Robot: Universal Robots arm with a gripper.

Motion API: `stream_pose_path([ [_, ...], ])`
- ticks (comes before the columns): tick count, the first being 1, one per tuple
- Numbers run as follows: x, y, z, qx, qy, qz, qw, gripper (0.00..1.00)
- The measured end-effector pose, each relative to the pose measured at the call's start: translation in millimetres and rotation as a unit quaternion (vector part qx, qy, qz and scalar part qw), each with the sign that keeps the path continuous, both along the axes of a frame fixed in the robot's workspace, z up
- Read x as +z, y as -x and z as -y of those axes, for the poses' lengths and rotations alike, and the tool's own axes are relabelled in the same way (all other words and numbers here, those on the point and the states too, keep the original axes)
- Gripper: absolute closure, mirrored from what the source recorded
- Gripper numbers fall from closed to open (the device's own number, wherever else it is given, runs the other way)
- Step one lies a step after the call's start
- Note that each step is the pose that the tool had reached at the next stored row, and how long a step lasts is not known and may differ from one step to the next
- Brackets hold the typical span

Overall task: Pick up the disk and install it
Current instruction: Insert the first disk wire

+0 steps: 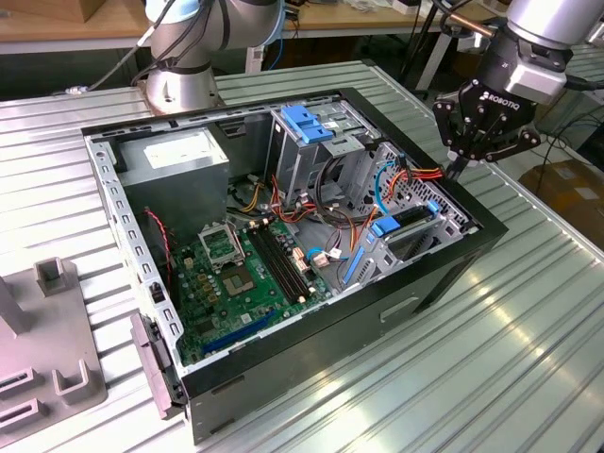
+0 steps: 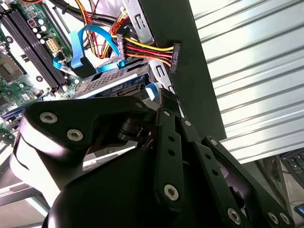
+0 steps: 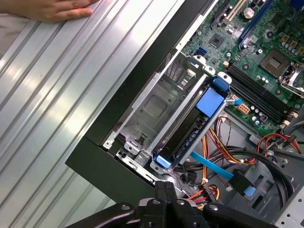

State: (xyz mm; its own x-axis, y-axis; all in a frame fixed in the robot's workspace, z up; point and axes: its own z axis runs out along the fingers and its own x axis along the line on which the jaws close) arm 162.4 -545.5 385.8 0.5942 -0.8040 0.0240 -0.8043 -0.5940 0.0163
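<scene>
The disk (image 1: 408, 225) sits edge-on in the drive bay at the corner of the open computer case (image 1: 377, 311) on the exterior view's right, with its blue carrier ends showing. The first wrist view shows the disk (image 3: 187, 133) slotted between silver bay walls, a blue tab at one end. In the second wrist view the disk's (image 2: 111, 78) grey top lies under a blue data cable. My gripper (image 1: 456, 170) hangs just above and beyond that corner, apart from the disk. Its fingers (image 3: 165, 190) are shut together with nothing between them.
Inside the case are the motherboard (image 1: 236, 274), a grey power supply box (image 1: 175, 156), a silver cage with a blue tab (image 1: 307, 123) and loose coloured cables (image 2: 142, 50). A grey fixture (image 1: 47, 349) stands on the exterior view's left. A person's hand (image 3: 52, 8) rests on the ribbed table.
</scene>
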Motion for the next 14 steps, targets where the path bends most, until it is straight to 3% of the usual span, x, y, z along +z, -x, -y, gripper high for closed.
stream_pose_path([
  [9,-0.4,-0.1,-0.3,0.0,0.0008,0.0007,1.0,0.9],
  [11,-0.9,-0.3,-1.6,0.001,0.0016,0.001,1.0,0.9],
  [14,-2.4,-2.9,-8.2,0.003,0.0021,0.0016,0.99999,0.9],
])
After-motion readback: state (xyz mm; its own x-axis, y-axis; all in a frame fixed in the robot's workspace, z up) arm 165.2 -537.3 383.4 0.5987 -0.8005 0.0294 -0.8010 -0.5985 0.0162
